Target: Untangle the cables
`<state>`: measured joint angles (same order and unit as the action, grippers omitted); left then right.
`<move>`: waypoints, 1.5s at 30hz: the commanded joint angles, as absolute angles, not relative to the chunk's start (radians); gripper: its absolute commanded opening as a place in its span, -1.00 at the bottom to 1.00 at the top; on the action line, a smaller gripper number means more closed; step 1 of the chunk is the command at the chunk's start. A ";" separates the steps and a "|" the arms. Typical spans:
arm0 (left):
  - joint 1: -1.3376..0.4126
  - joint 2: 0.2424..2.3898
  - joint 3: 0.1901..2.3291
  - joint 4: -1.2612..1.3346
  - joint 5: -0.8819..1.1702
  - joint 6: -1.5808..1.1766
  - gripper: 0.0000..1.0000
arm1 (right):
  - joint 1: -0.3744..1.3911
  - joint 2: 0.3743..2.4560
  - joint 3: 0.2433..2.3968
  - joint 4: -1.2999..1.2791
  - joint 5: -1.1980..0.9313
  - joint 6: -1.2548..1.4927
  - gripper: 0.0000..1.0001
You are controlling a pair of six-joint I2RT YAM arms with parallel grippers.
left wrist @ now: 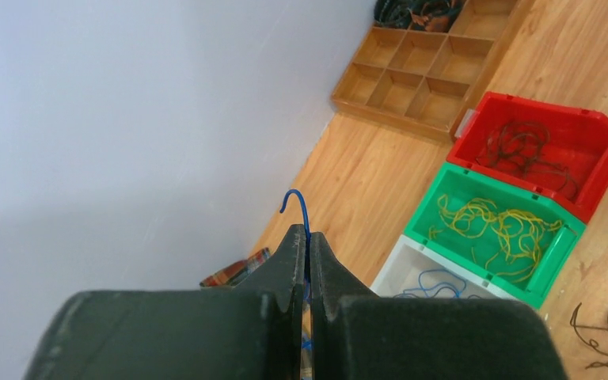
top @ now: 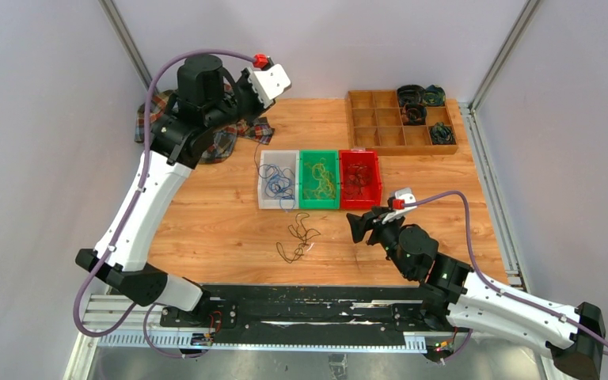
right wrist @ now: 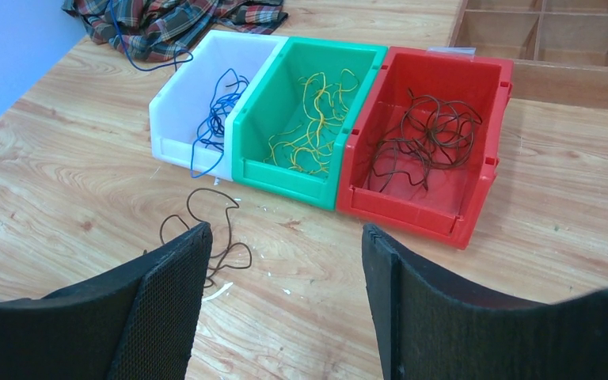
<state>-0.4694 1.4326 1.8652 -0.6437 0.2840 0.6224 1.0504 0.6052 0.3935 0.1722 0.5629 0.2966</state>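
My left gripper (left wrist: 307, 233) is raised over the table's back left and shut on a thin blue cable (left wrist: 301, 207), whose hooked end sticks up past the fingertips. That cable hangs down toward the white bin (top: 268, 198), where more blue cables (right wrist: 214, 119) lie. Yellow cables (right wrist: 313, 119) fill the green bin (top: 319, 201), and dark cables (right wrist: 427, 138) the red bin (top: 362, 203). One loose dark cable (top: 299, 237) lies on the wood in front of the bins. My right gripper (right wrist: 285, 237) stands open and empty, low over the table right of that cable.
A wooden compartment tray (top: 380, 119) with dark coiled bundles sits at the back right. A plaid cloth (top: 222, 142) lies at the back left under the left arm. Grey walls close in the table's left and back sides.
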 commanded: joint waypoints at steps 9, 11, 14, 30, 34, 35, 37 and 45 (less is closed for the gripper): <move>-0.481 1.387 1.995 -0.677 0.001 0.906 -0.99 | 1.040 0.584 0.394 0.126 0.586 0.316 0.38; -0.480 1.357 1.957 -0.650 -0.083 1.005 -0.99 | 1.040 0.583 0.393 0.128 0.583 0.320 0.38; -0.477 1.305 1.854 -0.573 -0.212 1.167 -0.99 | 1.040 0.588 0.391 0.134 0.577 0.321 0.38; -0.399 1.310 1.721 -0.153 -0.438 1.644 -0.99 | 1.039 0.542 0.391 0.115 0.579 0.321 0.37; -0.335 1.380 1.934 -0.223 -0.401 1.570 -0.99 | 1.039 0.523 0.389 0.107 0.584 0.316 0.37; -0.330 1.391 1.978 -0.232 -0.390 1.555 -0.99 | 1.039 0.521 0.387 0.107 0.586 0.315 0.37; -0.329 1.403 2.035 -0.206 -0.365 1.565 -0.99 | 1.039 0.525 0.384 0.111 0.586 0.315 0.37; -0.341 1.338 2.046 -0.150 -0.122 1.379 -0.99 | 1.037 0.535 0.377 0.130 0.581 0.320 0.37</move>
<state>-0.3347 1.3746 2.0201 -0.1753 -0.2577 1.5078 1.0504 0.5358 0.3931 0.1211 0.5632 0.3161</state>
